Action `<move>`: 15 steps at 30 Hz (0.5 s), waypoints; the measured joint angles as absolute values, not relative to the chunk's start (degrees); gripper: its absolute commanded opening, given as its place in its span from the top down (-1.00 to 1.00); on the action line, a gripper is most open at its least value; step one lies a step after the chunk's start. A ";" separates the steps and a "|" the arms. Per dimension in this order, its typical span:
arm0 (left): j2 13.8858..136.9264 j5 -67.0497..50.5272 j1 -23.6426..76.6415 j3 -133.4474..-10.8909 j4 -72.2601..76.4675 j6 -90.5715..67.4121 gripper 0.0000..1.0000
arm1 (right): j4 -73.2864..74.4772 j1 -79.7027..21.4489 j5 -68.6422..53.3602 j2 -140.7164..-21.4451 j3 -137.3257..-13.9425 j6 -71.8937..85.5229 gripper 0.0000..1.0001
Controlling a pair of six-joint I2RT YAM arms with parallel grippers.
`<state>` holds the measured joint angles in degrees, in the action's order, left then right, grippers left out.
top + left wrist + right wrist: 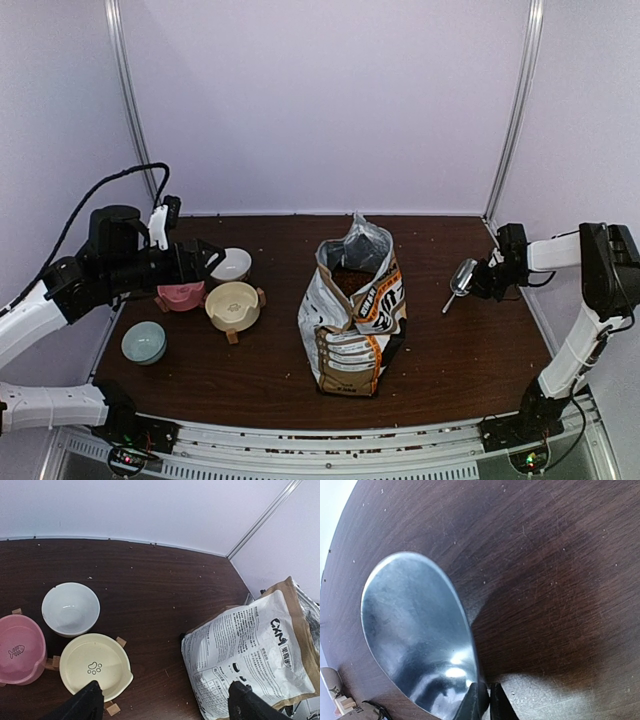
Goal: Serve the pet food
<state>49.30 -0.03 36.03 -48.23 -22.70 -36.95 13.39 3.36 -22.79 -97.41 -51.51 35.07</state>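
Observation:
The pet food (pixel 351 282) shows as dark reddish-brown kibble inside the open top of the brown-and-white paper bag (pixel 352 322), which stands mid-table. My right gripper (pixel 482 281) is shut on the silver metal scoop (pixel 463 275) and holds it right of the bag, above the table. In the right wrist view the scoop (pixel 417 640) is empty and my gripper (pixel 484 704) pinches its rim. My left gripper (pixel 207 258) is open and empty, above the bowls. In the left wrist view it (pixel 167 705) hovers between the yellow bowl (pixel 95 662) and the bag (pixel 255 650).
A white bowl (pixel 232 264), a pink bowl (pixel 181 296), a yellow paw-print bowl (pixel 233 304) and a pale green bowl (pixel 144 342) sit at the left, all empty. Stray crumbs lie on the dark wooden table (pixel 470 350). Walls close in behind and at both sides.

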 measured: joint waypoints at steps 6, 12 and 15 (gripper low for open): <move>48.42 0.23 36.03 -48.05 -22.61 -36.95 -0.78 | 13.34 3.36 -22.74 -97.54 -51.51 35.24 1.00; 48.21 0.47 36.03 -47.97 -22.26 -36.21 -0.78 | 13.34 3.36 -22.85 -97.56 -51.51 35.64 1.00; 47.44 0.71 36.03 -47.97 -22.15 -35.57 -0.78 | 13.41 3.36 -23.33 -96.05 -50.98 36.23 1.00</move>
